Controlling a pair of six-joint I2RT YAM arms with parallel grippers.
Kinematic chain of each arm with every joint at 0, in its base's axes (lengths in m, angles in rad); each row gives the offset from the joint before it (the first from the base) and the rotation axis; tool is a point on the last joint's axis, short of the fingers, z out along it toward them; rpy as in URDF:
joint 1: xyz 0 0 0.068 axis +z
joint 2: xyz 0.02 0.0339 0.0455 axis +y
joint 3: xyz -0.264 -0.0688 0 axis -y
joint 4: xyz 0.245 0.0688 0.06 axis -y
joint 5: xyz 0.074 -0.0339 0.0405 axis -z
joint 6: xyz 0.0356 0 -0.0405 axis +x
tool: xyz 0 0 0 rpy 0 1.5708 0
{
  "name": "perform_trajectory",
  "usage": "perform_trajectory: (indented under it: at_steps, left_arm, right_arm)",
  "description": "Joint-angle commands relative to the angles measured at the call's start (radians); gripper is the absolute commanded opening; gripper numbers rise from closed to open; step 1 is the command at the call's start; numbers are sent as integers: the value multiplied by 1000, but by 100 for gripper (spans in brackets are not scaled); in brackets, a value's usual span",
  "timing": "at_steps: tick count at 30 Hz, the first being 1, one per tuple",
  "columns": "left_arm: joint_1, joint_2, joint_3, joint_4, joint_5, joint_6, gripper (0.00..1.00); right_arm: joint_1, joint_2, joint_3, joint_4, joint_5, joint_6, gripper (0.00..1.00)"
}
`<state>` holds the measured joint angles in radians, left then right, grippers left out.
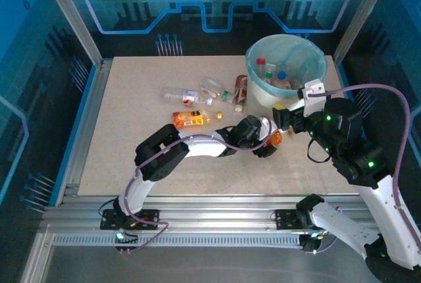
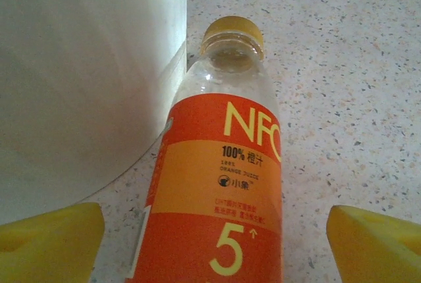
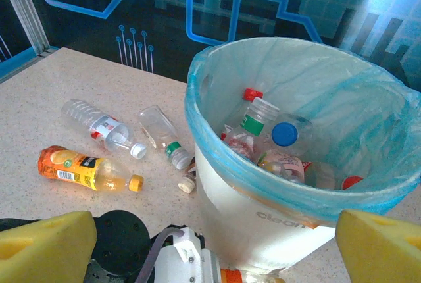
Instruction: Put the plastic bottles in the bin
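Left wrist: left gripper [image 2: 214,243] apart astride orange-label bottle [image 2: 220,184]; bin [image 2: 79,79] wall at 9 o'clock could snag closing finger, rolling bottle. Right gripper [image 3: 214,250] apart, empty.

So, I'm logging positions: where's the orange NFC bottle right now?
Left wrist view: the NFC bottle lies on the table between the left gripper's open fingers, right beside the bin's white wall.

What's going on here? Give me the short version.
Two robot arms are putting plastic bottles into the bin. The left arm has its jaws open either side of an orange-labelled bottle lying beside the bin, not gripping it. The right arm hangs near the bin, jaws open and empty. Several bottles are inside; others lie on the table.
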<state>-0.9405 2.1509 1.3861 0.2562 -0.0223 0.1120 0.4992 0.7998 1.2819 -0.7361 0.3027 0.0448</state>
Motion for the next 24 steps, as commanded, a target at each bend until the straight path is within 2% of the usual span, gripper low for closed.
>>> perform_trajectory:
  at_steps: [1,10,17,24]
  left_arm:
    - [4,28,43,-31,15,10,88]
    - [4,56,64,-87,23,34,85]
    - [3,57,47,-82,21,50,74]
    - [3,-20,-48,1,64,80,63]
  right_arm:
    - [6,-14,-8,9,7,-14,95]
    - [6,-21,-12,15,27,-28,97]
    - [6,-12,-10,26,31,-30,97]
    - [4,-8,-4,27,29,-27,97]
